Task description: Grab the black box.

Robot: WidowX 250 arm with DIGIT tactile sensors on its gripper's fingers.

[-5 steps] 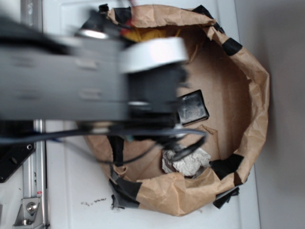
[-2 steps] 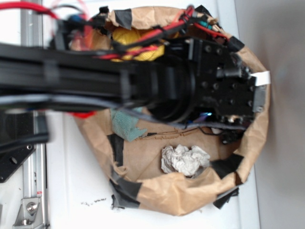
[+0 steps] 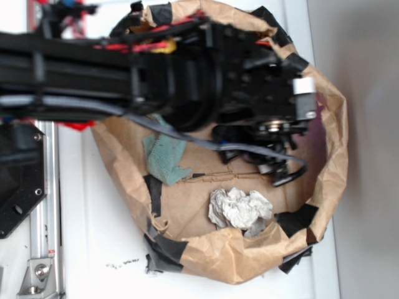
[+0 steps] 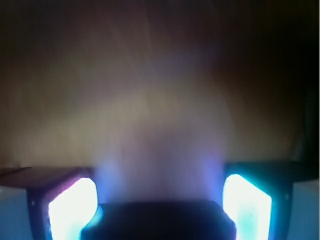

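Lab bench (aluminium rail (image 3: 43, 205), taped paper (image 3: 206, 249)).

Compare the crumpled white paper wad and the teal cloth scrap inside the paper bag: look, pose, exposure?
The paper wad is white and balled into a lumpy clump; the teal cloth lies as a flatter ragged scrap. The wad sits in full view, clear of the arm; the cloth's upper edge runs under the robot arm and a grey cable. The wad lies close to the paper bag wall; the cloth sits further in. Both rest on the bag's floor.
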